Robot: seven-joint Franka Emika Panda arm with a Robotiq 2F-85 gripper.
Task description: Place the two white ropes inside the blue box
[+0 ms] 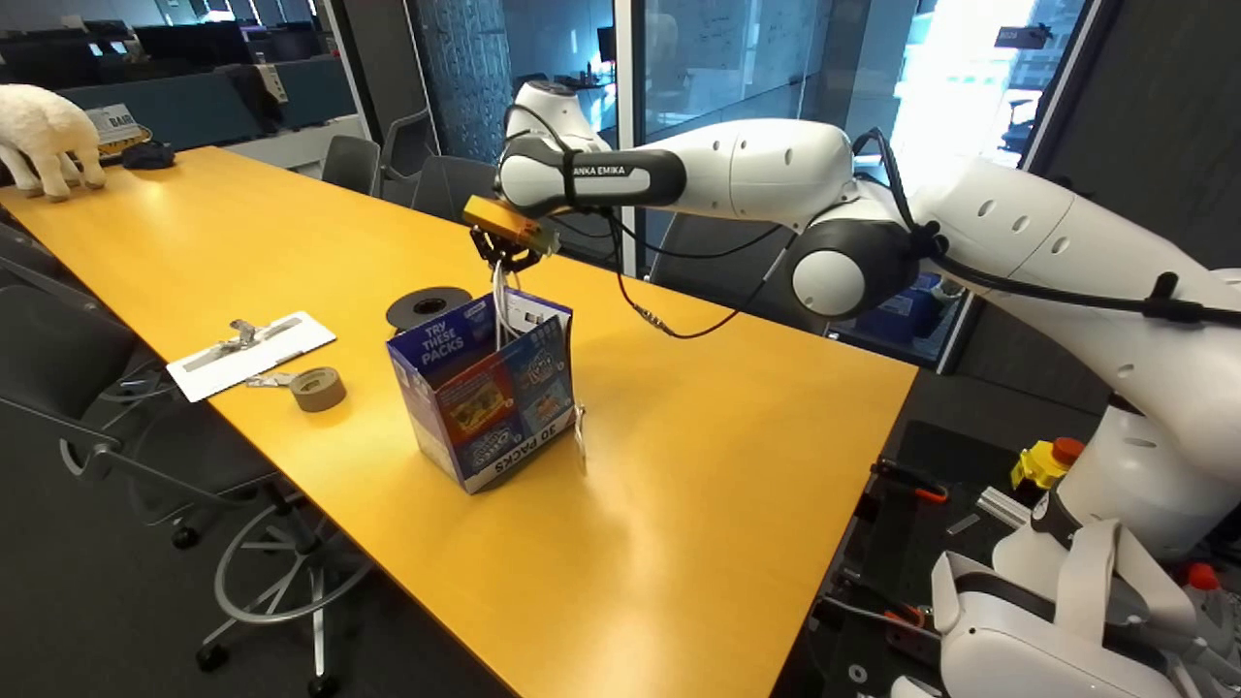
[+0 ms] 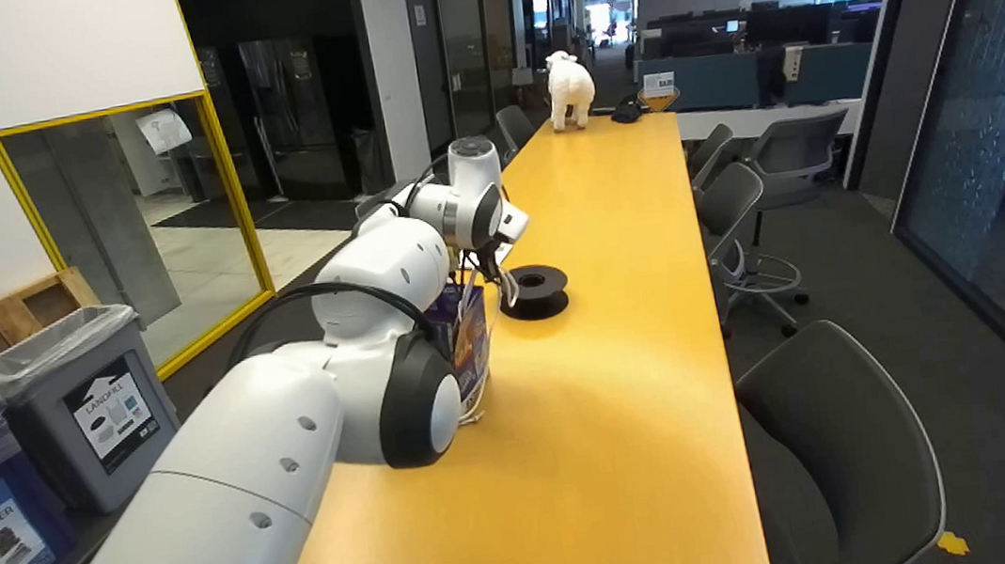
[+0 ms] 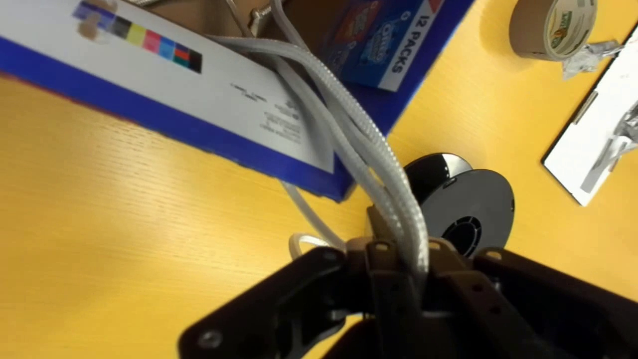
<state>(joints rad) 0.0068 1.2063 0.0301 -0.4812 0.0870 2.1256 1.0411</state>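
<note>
Pincer (image 3: 409,249): squeezing white rope (image 3: 389,157), bottom middle of wrist view | blue box (image 3: 199,135): upper left, rope hanging inside | can't quite tell if one rope or two

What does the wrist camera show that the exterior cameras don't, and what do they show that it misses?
Only the wrist view shows readable "12 PACKS" lettering on the box flap and a green label inside the tape roll.

Only the exterior views show the chairs and white toy sheep.

Shared by all: the blue box, gripper, white rope it pinches, and black spool.
</note>
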